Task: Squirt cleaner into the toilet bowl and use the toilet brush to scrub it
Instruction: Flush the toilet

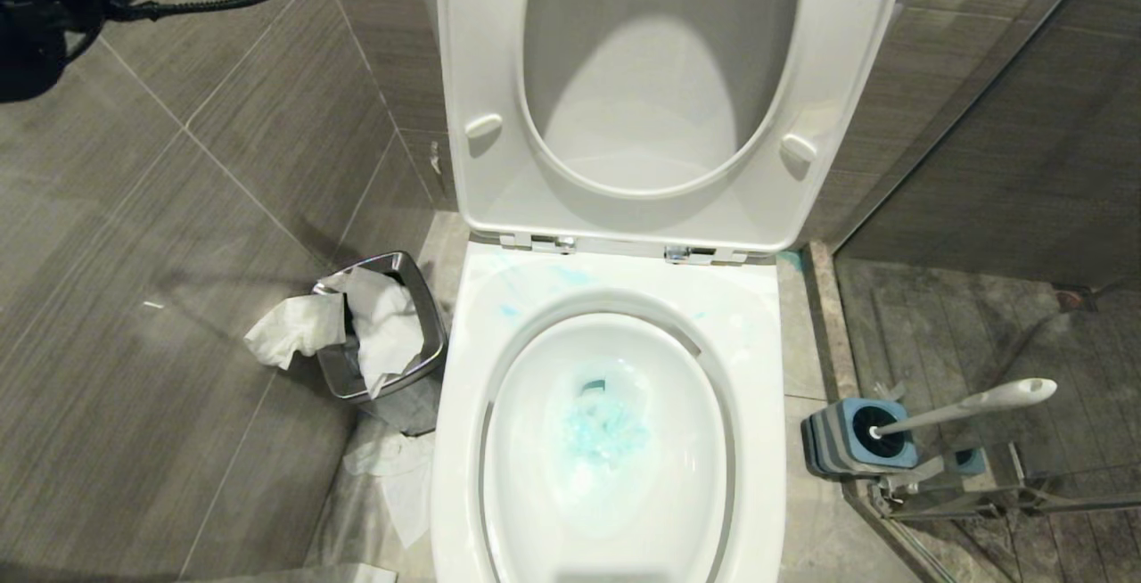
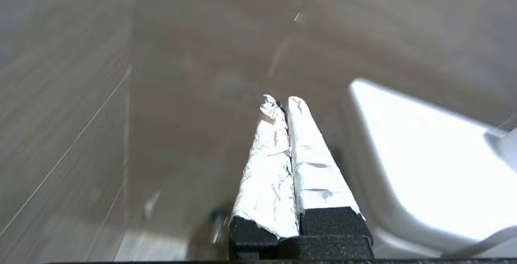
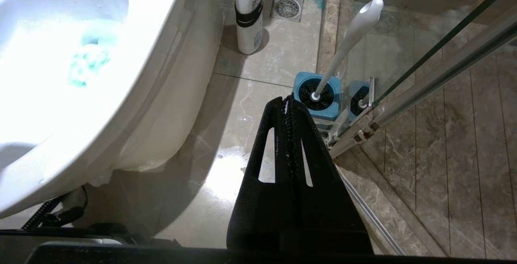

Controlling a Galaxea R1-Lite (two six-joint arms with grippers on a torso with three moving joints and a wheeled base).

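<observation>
The white toilet bowl [image 1: 758, 369] stands in the middle with its seat and lid [image 1: 486, 48] raised. Turquoise cleaner [image 1: 606, 431] clouds the water, and thin blue smears [image 1: 535, 284] mark the back rim. The toilet brush [image 1: 972, 405] leans in its grey-and-blue holder [image 1: 860, 440] on the floor to the right of the bowl. My right gripper [image 3: 287, 100] hangs shut and empty above the floor, just short of the holder [image 3: 319, 94] and the brush handle [image 3: 349, 40]. My left gripper [image 2: 282, 100], its fingers wrapped in white, is shut and empty, pointing at the grey wall beside a white part of the toilet [image 2: 424, 155].
A steel waste bin [image 1: 419, 298] stuffed with paper stands left of the bowl, with more paper on the floor. A white bottle with an orange cap [image 3: 248, 13] and a floor drain [image 3: 287, 7] sit to the right of the toilet. A glass shower door with a metal rail [image 1: 1025, 503] closes the right side.
</observation>
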